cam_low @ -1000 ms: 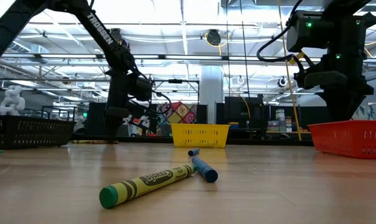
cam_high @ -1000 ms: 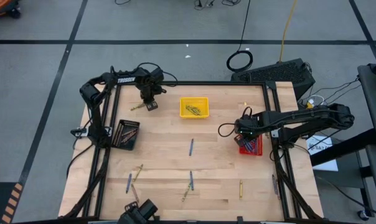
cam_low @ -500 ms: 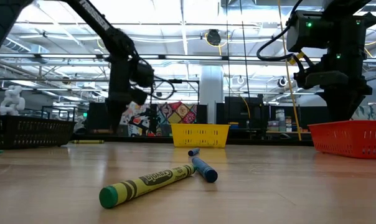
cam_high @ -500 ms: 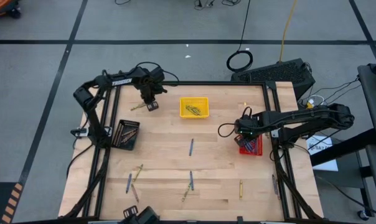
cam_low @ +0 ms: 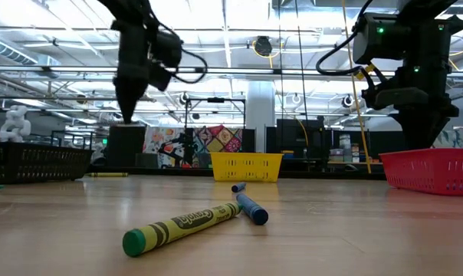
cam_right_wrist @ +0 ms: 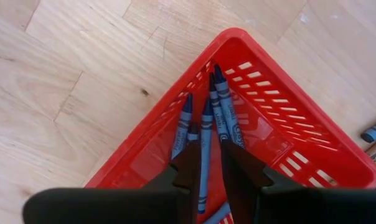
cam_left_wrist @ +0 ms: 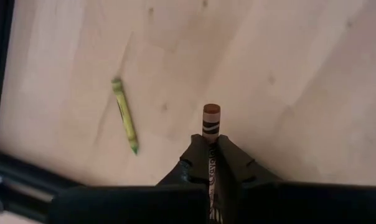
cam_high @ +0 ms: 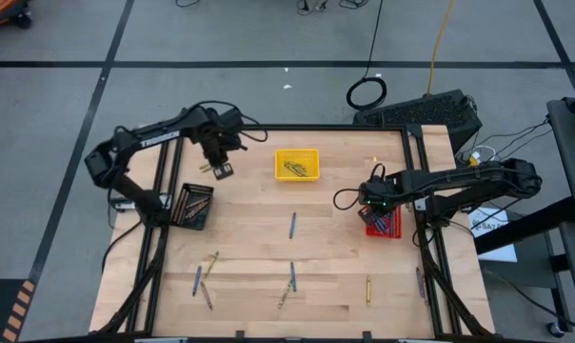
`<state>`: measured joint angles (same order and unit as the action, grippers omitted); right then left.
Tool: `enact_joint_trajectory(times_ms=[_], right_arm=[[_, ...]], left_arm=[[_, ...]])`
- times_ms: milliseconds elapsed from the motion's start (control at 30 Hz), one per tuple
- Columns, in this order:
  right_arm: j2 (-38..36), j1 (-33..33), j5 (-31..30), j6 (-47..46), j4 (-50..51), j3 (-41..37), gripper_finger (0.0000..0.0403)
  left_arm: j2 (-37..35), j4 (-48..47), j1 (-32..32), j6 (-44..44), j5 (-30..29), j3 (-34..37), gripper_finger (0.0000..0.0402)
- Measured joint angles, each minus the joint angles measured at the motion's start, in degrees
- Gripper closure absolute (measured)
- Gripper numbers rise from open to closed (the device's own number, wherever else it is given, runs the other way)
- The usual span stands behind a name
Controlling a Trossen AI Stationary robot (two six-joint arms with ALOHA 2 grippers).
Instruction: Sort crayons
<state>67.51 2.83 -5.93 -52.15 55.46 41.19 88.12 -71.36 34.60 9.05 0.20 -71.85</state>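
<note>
We see the left gripper (cam_left_wrist: 211, 163) raised above the far left part of the wooden table (cam_high: 335, 248), its fingers clamped tight on a brown crayon (cam_left_wrist: 211, 121) whose tip sticks out past them; a yellow-green crayon (cam_left_wrist: 124, 115) lies on the wood below, near the table's dark edge rail. The right gripper (cam_right_wrist: 205, 163) hangs over the red tray (cam_right_wrist: 287, 124) at the table's right side, its fingers a narrow gap apart, and we cannot tell whether they grip the blue crayon (cam_right_wrist: 205, 146) seen between them or merely frame it among the other blue crayons lying in the tray. The yellow tray (cam_high: 297, 164) at the far middle holds yellowish crayons, the black tray (cam_high: 192, 206) at left holds brownish ones, and several loose crayons (cam_high: 292, 225) lie scattered over the middle and near part of the table.
</note>
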Motion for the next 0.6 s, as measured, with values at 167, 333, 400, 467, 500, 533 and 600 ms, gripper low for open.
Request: enact_joint_trajectory(times_ms=[167, 333, 400, 467, 500, 533, 600], right_arm=[[0.0, 0.0, 0.1, -1.0, 0.0, 0.0, 0.0352], [0.0, 0.0, 0.0, -1.1, -0.8, 0.0, 0.0352], [0.0, 0.0, 0.0, -1.1, -2.1, 0.0, 0.0352], [0.0, 0.0, 0.1, -1.0, -3.7, 0.0, 0.0352], [0.0, 0.0, 0.1, -0.7, -4.4, 0.0, 0.0352], [0.0, 0.0, 0.2, -0.5, -5.2, 0.0, 0.0352], [0.0, 0.0, 0.2, 0.1, -6.4, 0.0, 0.0352]], left_arm=[[-4.5, -5.9, -3.3, -3.7, 0.1, 0.2, 0.0402], [-9.5, -7.4, -6.4, -7.6, 0.0, 2.4, 0.0402], [-11.6, -7.9, -7.8, -9.1, 0.1, 3.6, 0.0402], [-14.0, -7.8, -9.0, -10.8, 0.1, 5.3, 0.0402], [-15.0, -7.8, -9.5, -11.8, 0.1, 6.4, 0.0401], [-15.8, -7.9, -10.2, -13.1, 0.1, 7.2, 0.0401], [-17.7, -7.5, -11.4, -15.2, 0.1, 9.1, 0.0401]])
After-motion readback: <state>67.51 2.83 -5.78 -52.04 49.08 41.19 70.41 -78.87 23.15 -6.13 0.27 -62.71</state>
